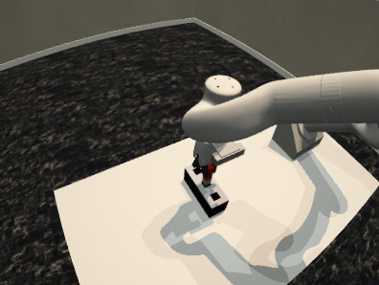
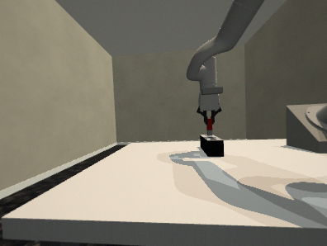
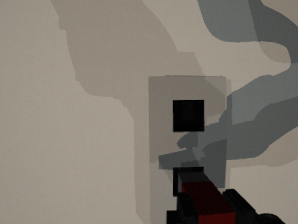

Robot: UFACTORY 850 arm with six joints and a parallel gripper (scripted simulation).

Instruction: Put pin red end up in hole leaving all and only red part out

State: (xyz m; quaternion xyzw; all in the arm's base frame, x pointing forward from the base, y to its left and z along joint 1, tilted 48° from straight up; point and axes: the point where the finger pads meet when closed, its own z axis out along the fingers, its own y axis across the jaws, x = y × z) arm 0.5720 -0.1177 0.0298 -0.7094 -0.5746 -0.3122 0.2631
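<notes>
Our jaws are clamped on the red top of the pin (image 2: 210,124), which stands upright with its long axis vertical over the middle hole of the block (image 2: 211,146) on the bench (image 2: 124,182), so we go straight down.

soft, even light; the arm (image 1: 268,107) casts layered grey and tan shadows across the pale table top (image 1: 120,215) (edges crisp). the wrist view is blocky and coarse.

pin (image 2: 210,125) above block (image 2: 212,147), on table (image 2: 124,186)
</notes>
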